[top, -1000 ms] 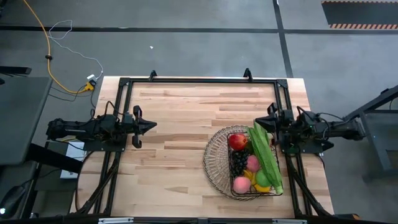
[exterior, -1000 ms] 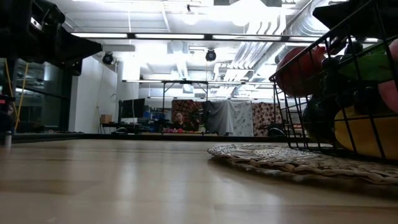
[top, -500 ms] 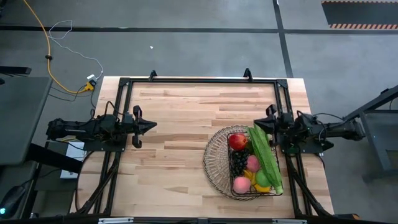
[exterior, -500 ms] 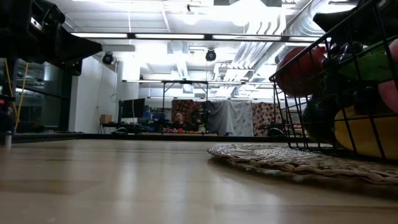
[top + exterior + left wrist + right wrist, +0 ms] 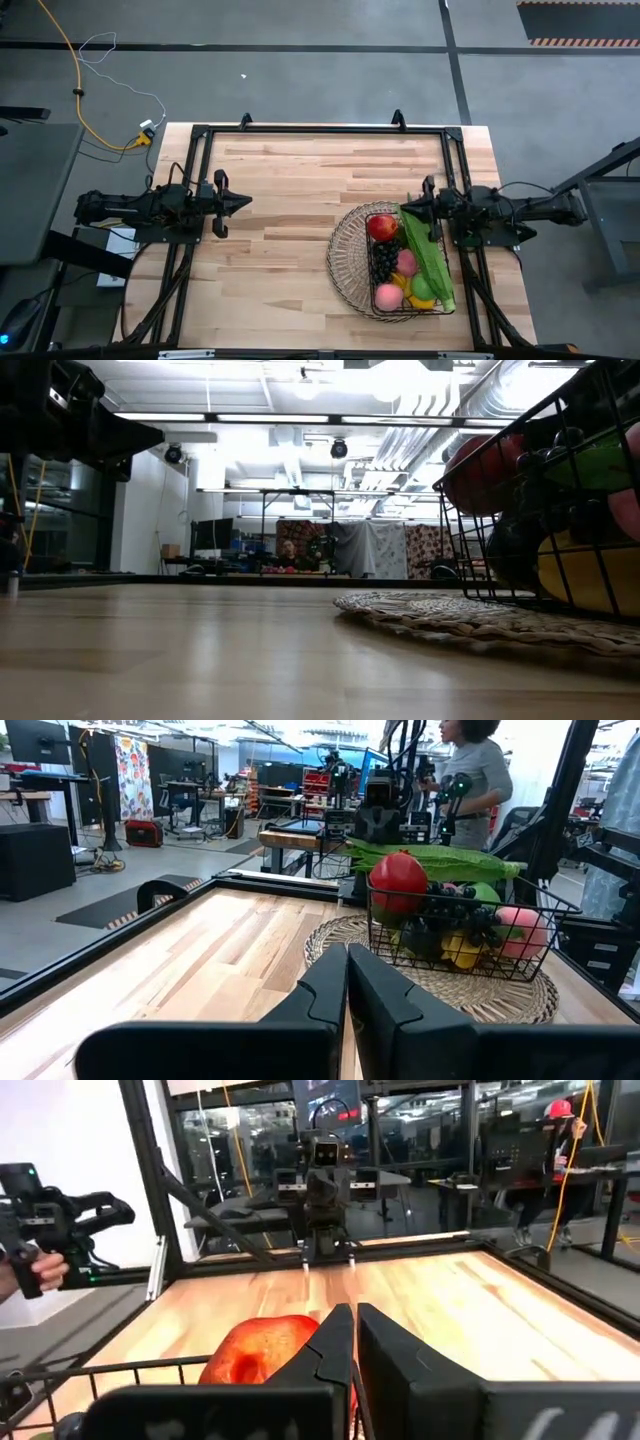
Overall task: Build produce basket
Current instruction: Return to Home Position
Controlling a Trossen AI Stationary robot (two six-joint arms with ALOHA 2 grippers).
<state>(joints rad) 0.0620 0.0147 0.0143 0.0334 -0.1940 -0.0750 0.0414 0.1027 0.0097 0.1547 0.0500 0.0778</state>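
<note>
The dark wire basket (image 5: 345, 250) stands on a round woven mat at the table's right, and also shows in the low view (image 5: 480, 610) and the left wrist view (image 5: 520, 975). It holds produce: a red apple (image 5: 381, 227), a long green gourd (image 5: 425, 250), dark grapes (image 5: 383, 262), pink peaches (image 5: 388, 296) and yellow pieces. My right gripper (image 5: 405, 207) is shut and empty above the basket's far right corner, with the red apple (image 5: 255, 1355) just below its fingers. My left gripper (image 5: 240, 202) is shut and empty at the table's left edge, far from the basket.
A black frame rail (image 5: 320, 130) runs round the table. Bare wood (image 5: 270, 250) lies between my left gripper and the basket. A person (image 5: 470, 760) stands beyond the table's right side, and a hand (image 5: 30, 1270) with a device shows beyond its left side.
My right gripper has moved a little toward the table's left edge, out over the basket's far right corner. It stays shut. The basket and produce have not moved.
</note>
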